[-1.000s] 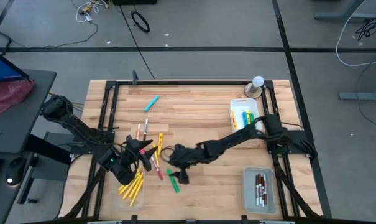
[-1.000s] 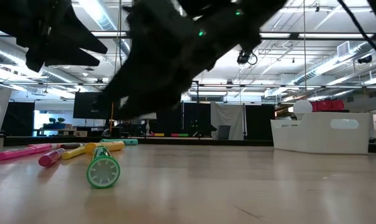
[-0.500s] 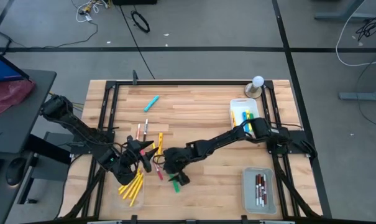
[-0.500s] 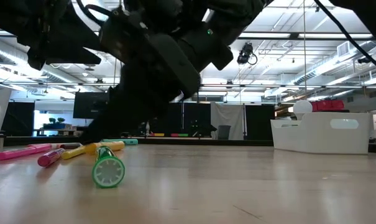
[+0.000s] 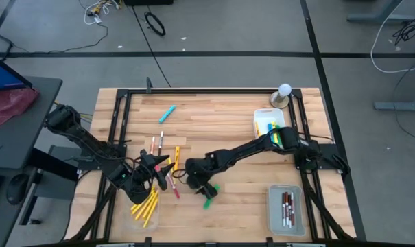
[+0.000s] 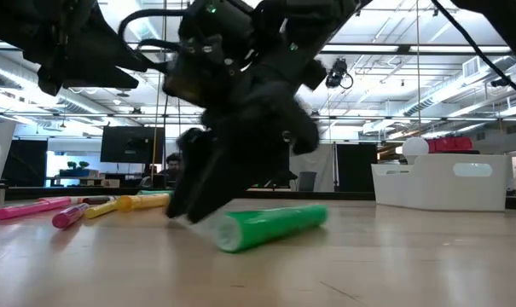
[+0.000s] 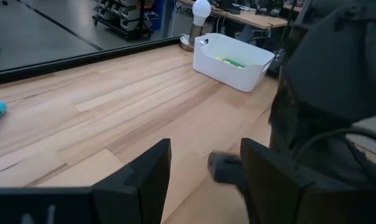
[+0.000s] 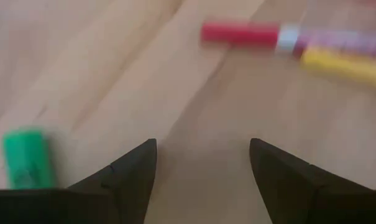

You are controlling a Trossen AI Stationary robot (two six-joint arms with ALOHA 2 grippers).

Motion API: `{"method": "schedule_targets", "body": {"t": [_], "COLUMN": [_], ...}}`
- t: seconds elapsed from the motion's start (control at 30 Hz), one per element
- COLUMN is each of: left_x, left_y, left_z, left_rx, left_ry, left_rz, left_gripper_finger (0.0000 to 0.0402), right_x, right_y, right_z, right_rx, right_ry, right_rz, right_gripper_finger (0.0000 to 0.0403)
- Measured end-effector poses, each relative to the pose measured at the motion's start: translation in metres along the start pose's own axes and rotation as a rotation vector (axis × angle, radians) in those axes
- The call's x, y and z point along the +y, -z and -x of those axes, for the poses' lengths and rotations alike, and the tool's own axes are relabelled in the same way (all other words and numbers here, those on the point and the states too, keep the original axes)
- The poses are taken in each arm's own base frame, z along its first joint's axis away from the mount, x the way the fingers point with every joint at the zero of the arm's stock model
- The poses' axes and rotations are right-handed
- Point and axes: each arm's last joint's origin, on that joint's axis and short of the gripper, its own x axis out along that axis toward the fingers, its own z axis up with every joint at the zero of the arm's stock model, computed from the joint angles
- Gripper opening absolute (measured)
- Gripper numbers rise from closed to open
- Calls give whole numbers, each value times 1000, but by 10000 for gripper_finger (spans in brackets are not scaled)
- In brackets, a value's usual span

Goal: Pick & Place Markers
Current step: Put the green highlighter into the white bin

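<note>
One marker has shifted in the last second, and it is the one I was after. Starting at the left: my left gripper [image 5: 159, 167] hangs over the scatter beside the yellow markers [image 5: 145, 206], its fingers apart with nothing between them. It has not budged. The loose pink marker [image 5: 173, 186] just beside it lies where it did, and so does the light blue marker [image 5: 167, 113] well up the table.

Moving to the middle, the right gripper [image 5: 200, 186] has come down at the table with its fingers spread wide. Only bare wood lies between them in the right wrist view. The green marker [image 5: 208, 201] did not end up in the gap. A second ago it lay pointing toward the low camera, showing me its round end. Now it has swung and rolled rightward, and it lies side-on across the low view [image 6: 270, 228], just beside the fingertips and free on the wood. My judgement is that the fingers nudged it and missed the pick.

Over on the right, the white bin [image 5: 256, 127] already holds some markers, as does the clear tray [image 5: 272, 206] nearer the front edge.

So this pick is still to do. I would need to realign the fingers across the marker's new lie before closing them.
</note>
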Motion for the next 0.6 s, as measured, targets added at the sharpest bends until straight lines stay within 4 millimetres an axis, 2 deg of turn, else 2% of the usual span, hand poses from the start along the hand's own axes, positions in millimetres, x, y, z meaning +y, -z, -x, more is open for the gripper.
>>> {"method": "schedule_targets", "body": {"t": [0.1,0.2,0.27,0.33,0.43,0.6], "left_x": [0,0,0,0,0,0], "left_y": [0,0,0,0,0,0], "left_z": [0,0,0,0,0,0], "left_rx": [1,1,1,1,1,1], "left_ry": [0,0,0,0,0,0], "left_rz": [-1,-7,-11,-11,-12,-11], "left_gripper_finger": [202,202,202,202,202,202], "right_x": [3,10,20,37,73,127], "right_y": [1,-4,-5,-6,-6,17], "right_z": [13,38,55,63,63,41], "right_rx": [55,103,167,223,274,361], "right_ry": [-15,-24,-47,-71,-83,-124], "right_rz": [-25,-80,-121,-122,-56,-9], "right_gripper_finger": [253,249,247,247,247,246]}}
